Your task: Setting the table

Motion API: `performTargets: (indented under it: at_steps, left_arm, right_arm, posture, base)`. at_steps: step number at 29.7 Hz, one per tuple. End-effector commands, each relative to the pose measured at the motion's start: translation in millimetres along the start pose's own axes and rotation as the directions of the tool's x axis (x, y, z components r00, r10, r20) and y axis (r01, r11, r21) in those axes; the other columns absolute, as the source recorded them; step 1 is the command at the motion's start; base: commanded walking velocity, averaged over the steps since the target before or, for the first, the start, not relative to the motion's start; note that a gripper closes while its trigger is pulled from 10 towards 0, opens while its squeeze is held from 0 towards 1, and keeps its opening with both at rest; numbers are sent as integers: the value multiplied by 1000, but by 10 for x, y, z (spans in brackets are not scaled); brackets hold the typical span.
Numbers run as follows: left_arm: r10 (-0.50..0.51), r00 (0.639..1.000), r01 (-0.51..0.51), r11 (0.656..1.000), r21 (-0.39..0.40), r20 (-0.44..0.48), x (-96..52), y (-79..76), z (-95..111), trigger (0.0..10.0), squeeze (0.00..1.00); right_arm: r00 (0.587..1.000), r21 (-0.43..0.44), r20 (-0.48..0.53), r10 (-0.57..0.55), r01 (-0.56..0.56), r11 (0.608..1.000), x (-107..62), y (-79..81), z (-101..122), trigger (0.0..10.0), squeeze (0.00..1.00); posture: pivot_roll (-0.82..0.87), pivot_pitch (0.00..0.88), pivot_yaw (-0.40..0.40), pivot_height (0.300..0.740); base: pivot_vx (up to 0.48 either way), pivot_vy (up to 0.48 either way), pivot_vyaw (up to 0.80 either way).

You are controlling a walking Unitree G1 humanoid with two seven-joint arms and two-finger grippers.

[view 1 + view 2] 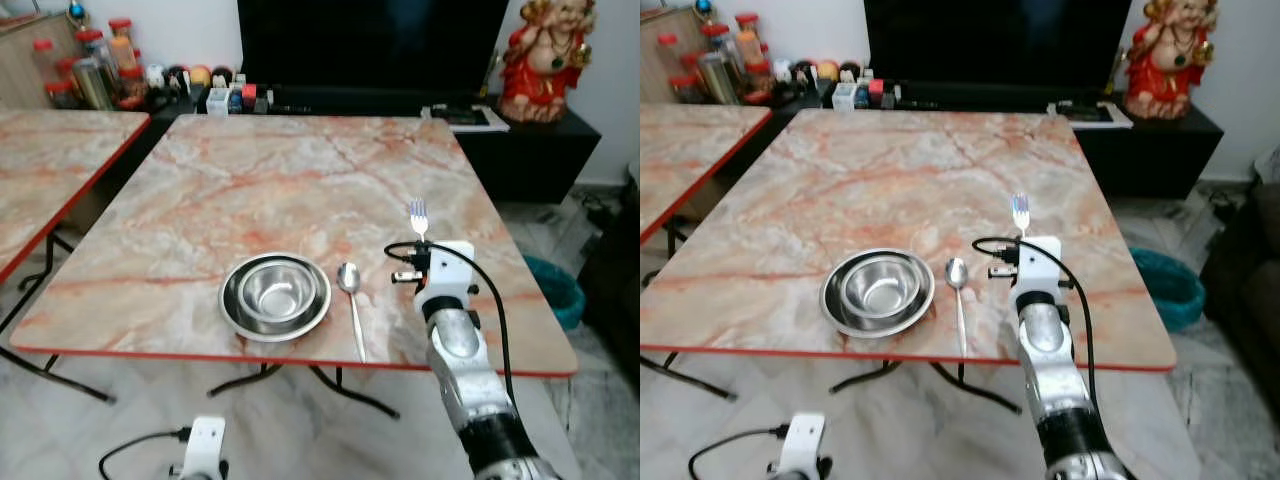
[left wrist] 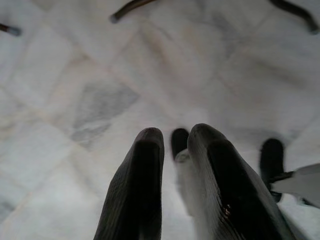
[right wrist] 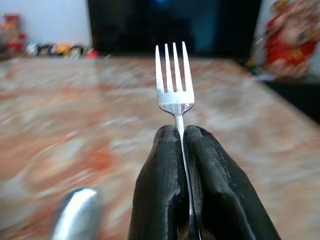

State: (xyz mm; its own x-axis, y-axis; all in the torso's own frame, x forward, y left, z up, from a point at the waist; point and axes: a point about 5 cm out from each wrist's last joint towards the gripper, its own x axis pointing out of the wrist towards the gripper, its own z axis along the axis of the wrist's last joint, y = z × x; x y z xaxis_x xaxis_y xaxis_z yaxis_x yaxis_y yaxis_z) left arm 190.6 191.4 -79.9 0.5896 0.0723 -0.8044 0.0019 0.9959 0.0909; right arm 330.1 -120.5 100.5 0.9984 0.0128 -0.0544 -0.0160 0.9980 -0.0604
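Observation:
A steel bowl [image 1: 275, 289] sits inside a steel plate [image 1: 238, 313] near the marble table's front edge. Just to their right lies a spoon [image 1: 351, 300], handle toward me. My right gripper [image 3: 181, 137] is shut on a fork [image 3: 174, 80], whose tines stick out forward. The fork [image 1: 418, 217] hovers over the table to the right of the spoon, beyond my right wrist [image 1: 442, 270]. My left gripper [image 2: 172, 145] hangs low over the floor, fingers [image 2: 142, 180] close together with nothing between them.
The marble table [image 1: 290, 180] has a red rim. A second similar table [image 1: 50, 170] stands to the left. Behind are a dark TV [image 1: 370, 45], jars [image 1: 95, 65], a red figurine [image 1: 545, 55] and a low black cabinet [image 1: 535, 150]. A teal bin [image 1: 555, 285] sits right of the table.

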Motion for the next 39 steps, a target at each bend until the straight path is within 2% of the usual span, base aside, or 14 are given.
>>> performTargets:
  at_steps: [1,8,19,21,30,39]
  left_arm:
    - [1,1000,-1,1000,-6,-8,-4,-20,-29,10000,0]
    - [0,1000,0,1000,-5,-18,-10,-29,-68,10000,0]
    - [4,1000,-4,1000,-2,-27,-21,-8,-113,10000,0]
    - [3,999,-3,1000,4,-34,-23,2,-127,10000,0]
    - [3,999,-2,1000,13,-42,-25,4,-143,10000,0]
    - [11,999,-11,1000,9,-44,-28,35,-147,10000,0]
  right_arm:
    - [1000,2,-27,-8,8,1000,-15,-14,-28,10000,0]
    - [992,38,-125,-16,21,999,-54,47,-165,10000,0]
    - [987,49,-159,-26,34,998,-78,61,-190,10000,0]
    - [977,67,-212,-32,47,997,-53,70,-256,10000,0]
    - [971,113,-239,8,19,993,2,205,-268,10000,0]
    - [968,114,-247,40,-12,993,31,306,-273,10000,0]
  posture:
    - [-15,0,-17,736]
    - [-15,0,-21,736]
    - [-12,0,-17,736]
    - [-12,0,-15,736]
    - [-8,0,-15,736]
    - [-3,0,-15,736]
  base:
    - [0,0,0]
    - [0,0,0]
    - [0,0,0]
    - [0,0,0]
    - [0,0,0]
    - [0,0,0]
